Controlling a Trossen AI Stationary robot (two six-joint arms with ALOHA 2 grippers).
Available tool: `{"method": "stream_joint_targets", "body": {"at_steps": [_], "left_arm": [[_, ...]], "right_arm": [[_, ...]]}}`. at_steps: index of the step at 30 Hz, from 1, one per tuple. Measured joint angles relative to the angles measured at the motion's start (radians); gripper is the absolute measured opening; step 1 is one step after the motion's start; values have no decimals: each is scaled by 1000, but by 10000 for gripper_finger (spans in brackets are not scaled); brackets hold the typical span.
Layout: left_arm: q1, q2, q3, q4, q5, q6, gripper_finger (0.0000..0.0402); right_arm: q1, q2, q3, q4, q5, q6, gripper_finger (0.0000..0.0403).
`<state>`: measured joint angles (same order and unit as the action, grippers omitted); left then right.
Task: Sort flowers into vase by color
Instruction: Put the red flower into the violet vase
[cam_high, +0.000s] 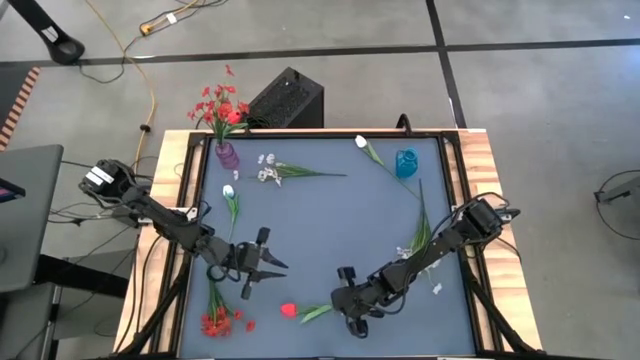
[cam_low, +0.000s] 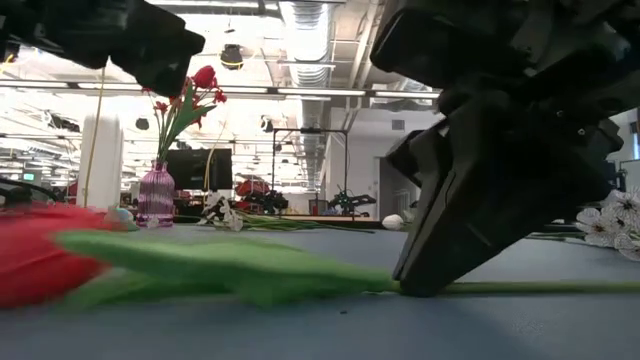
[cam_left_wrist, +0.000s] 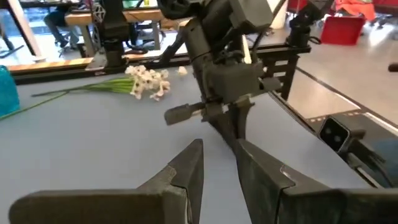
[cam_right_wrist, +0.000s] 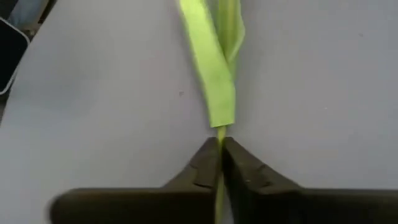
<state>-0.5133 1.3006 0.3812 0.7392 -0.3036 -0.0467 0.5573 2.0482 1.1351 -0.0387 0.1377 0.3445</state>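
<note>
At the table's near edge, your right gripper clenched the red tulip's stalk, ready for lifting. Your left gripper waited beside it, jaws parted, empty.

The tabletop is a plain grey-blue sheet framed by a black rail and pale wood edging. At the lower centre of the high view lies a red tulip with a light green stalk and leaf; the right gripper, black with dark fingers, is pinched on that green stalk. At the lower left lies a red cluster on green stems. At the upper left a translucent purple vase carries red blooms on green stalks. A clear blue vase stands at the upper right. White flowers with green stalks lie near the purple vase. The left gripper is dark grey.
</note>
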Motion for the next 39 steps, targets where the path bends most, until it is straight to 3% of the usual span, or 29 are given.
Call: {"method": "stream_joint_targets", "body": {"at_steps": [2, 5, 13, 17, 22, 25, 30, 34, 39], "left_arm": [[1, 1, -7, 22, -30, 0, 83], [3, 0, -7, 23, -67, 4, 83], [56, 0, -7, 19, -41, 11, 83], [92, 6, -23, 40, -29, 17, 83], [158, 22, -60, 139, 22, -27, 83], [183, 44, -64, 264, 78, -22, 83], [190, 107, -27, 473, 61, 19, 83], [190, 165, 32, 481, -43, 66, 83], [196, 216, 96, 480, -62, 98, 83]], "right_arm": [[0, -12, -1, -2, 0, -28, 18], [0, -39, -3, -1, 6, -68, 22], [5, -182, -58, 28, 41, -241, 18], [-5, -270, -245, 284, 61, -305, 18], [-69, -373, -485, 879, 73, -397, 18], [-129, -380, -553, 1098, 72, -402, 18], [-237, -359, -528, 1223, 61, -372, 18], [-291, -328, -461, 1246, -19, -372, 18], [-320, -326, -424, 1208, -31, -364, 18]]}}
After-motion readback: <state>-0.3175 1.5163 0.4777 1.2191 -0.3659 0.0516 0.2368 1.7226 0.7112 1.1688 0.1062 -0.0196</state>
